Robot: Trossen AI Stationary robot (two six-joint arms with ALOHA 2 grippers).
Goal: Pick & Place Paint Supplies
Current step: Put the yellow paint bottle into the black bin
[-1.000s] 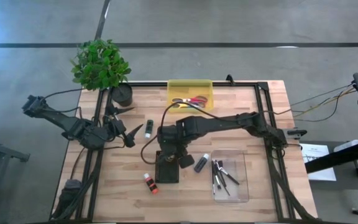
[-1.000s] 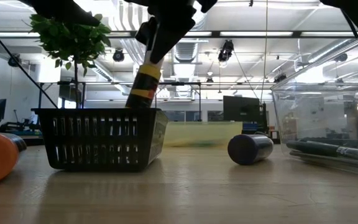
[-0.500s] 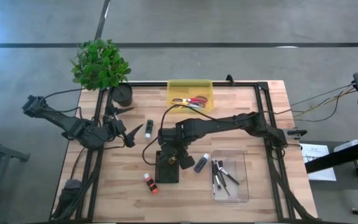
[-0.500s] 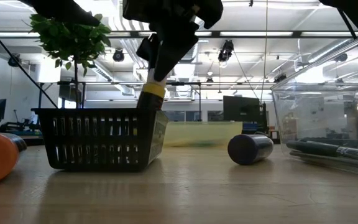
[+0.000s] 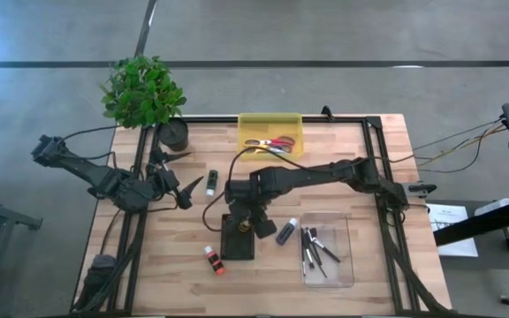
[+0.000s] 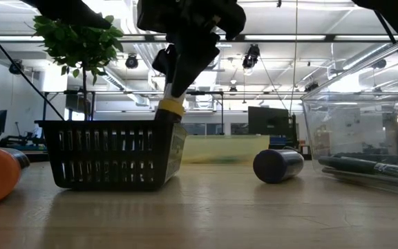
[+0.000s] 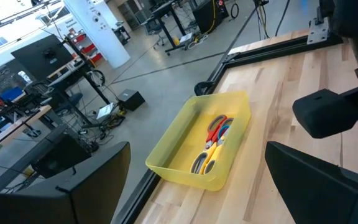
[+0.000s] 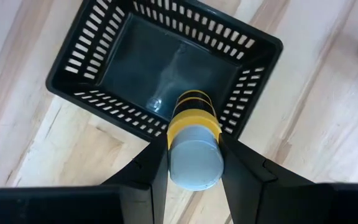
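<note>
My right gripper point(image 5: 247, 225) is shut on a yellow-orange paint tube point(image 8: 194, 140) over a black slatted basket point(image 5: 237, 237) at the table's middle. In the low view the tube point(image 6: 171, 106) dips below the basket's rim point(image 6: 109, 124). My left gripper point(image 5: 187, 189) waits open and empty at the left. A green tube point(image 5: 211, 183) lies next to it. A red tube point(image 5: 213, 260) and a dark tube point(image 5: 285, 231) lie on the table on either side of the basket. Thin brushes point(image 5: 316, 250) lie in a clear box. My right gripper pinches the tube between its two fingers point(image 8: 156, 163), on its sides near the grey upper end point(image 8: 194, 163). The fingers come from above, slanting down. The tube hangs tilted below them, its lower end inside the basket; whether it touches the bottom is hidden.
A yellow bin point(image 5: 270, 135) with scissors stands at the far edge, also in the left wrist view point(image 7: 204, 146). A potted plant point(image 5: 144, 88) stands at the far left corner. The clear box point(image 5: 327, 252) stands right of the basket.
My right gripper has gone down over the basket with the tube. The tube, which stood mostly above the rim, now has most of its length below it, still tilted.
</note>
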